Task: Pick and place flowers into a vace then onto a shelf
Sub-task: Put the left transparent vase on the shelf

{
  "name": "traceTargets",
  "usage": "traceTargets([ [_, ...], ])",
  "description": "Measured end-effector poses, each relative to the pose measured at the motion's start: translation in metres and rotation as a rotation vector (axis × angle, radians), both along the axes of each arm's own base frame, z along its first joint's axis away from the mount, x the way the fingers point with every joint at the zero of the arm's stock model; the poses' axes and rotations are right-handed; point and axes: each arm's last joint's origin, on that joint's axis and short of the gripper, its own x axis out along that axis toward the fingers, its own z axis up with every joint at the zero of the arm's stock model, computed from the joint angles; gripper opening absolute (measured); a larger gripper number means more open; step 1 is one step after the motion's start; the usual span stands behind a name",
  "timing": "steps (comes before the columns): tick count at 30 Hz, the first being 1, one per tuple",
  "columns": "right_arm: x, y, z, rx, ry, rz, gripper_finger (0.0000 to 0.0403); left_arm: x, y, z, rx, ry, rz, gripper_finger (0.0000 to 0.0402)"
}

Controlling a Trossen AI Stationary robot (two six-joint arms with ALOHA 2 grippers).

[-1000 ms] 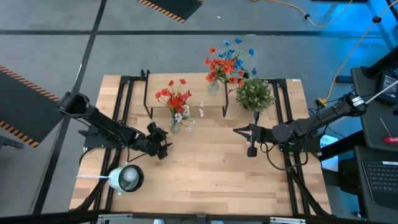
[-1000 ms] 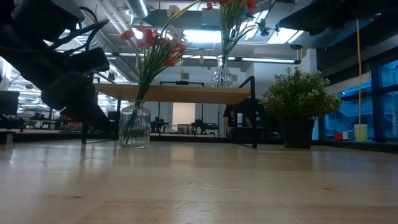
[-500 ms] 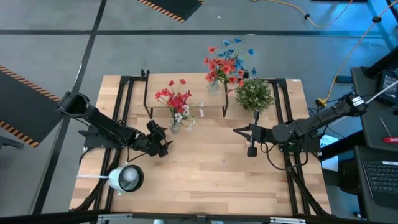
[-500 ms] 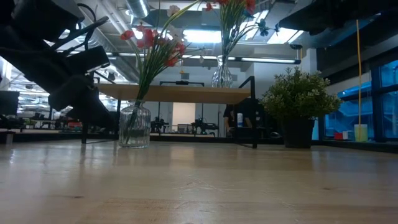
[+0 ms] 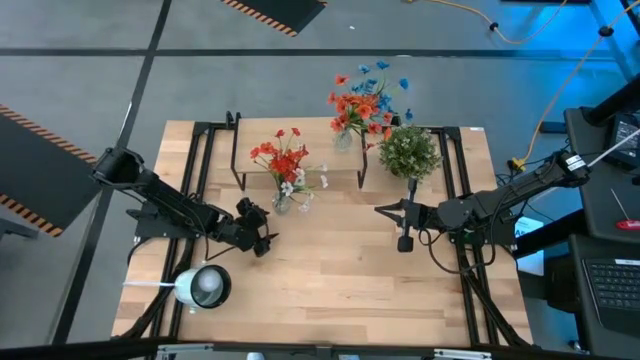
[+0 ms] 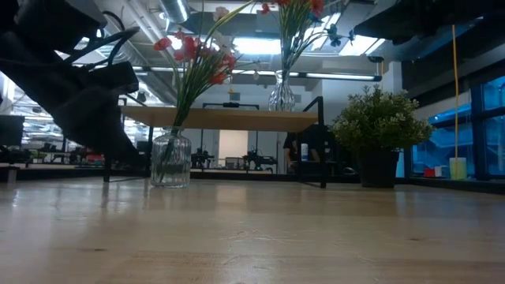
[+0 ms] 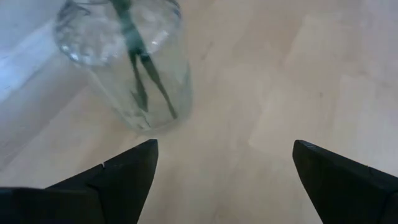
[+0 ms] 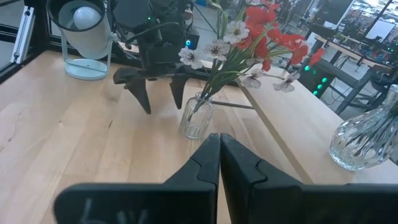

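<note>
Left gripper [image 5: 262, 232] stands with fingers spread wide, empty, low over the surface [image 5: 330, 290] just beside the near glass vase [image 5: 281, 203], not touching it; in the left wrist view the vase [image 7: 127, 68] sits ahead of the gap between the two dark fingers [image 7: 118, 180]. Right gripper [image 5: 385, 210] has its fingers pressed together, holding nothing, and hangs over the right half of the surface near the bushy potted plant [image 5: 409, 152].

Surface: light wood planks with black frame rails along both sides. A white lamp [image 5: 202, 287] stands at the near left corner. Grey floor with hazard-striped patches surrounds the table; the low view shows an open workshop with ceiling lights and blue-tinted windows.

Flowers: red blooms and whitish ones [image 5: 284, 160] stand in the near vase, which rests on the surface in front of the shelf [image 6: 229, 118]. Green stems show through the clear glass. A second vase [image 6: 282, 95] with red and blue blooms [image 5: 366, 95] stands on the shelf.
</note>
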Motion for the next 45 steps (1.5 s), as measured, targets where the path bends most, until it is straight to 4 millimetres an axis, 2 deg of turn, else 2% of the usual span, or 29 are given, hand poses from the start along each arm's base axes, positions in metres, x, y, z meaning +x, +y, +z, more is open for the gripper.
traceTargets([
  [13, 0.0, 0.0, 0.0, 0.001, 0.0, -0.001, 0.0016, 0.0, 0.004, 0.002, 0.155, -0.031, 0.077, 0.0365],
  [19, 0.0, 0.0, 0.0, 0.001, 0.0, -0.001, 0.0016, -0.001, 0.008, 0.004, 0.215, -0.077, 0.174, 0.0364],
  [33, 0.0, 0.0, 0.0, 0.001, 0.0, 0.0, 0.0017, 0.014, 0.033, 0.001, 0.174, -0.08, 0.245, 0.0364],
  [45, 0.0, 0.0, 0.0, 0.0, 0.001, 0.0, 0.0017, 0.024, 0.042, -0.001, 0.171, -0.096, 0.22, 0.0363],
])
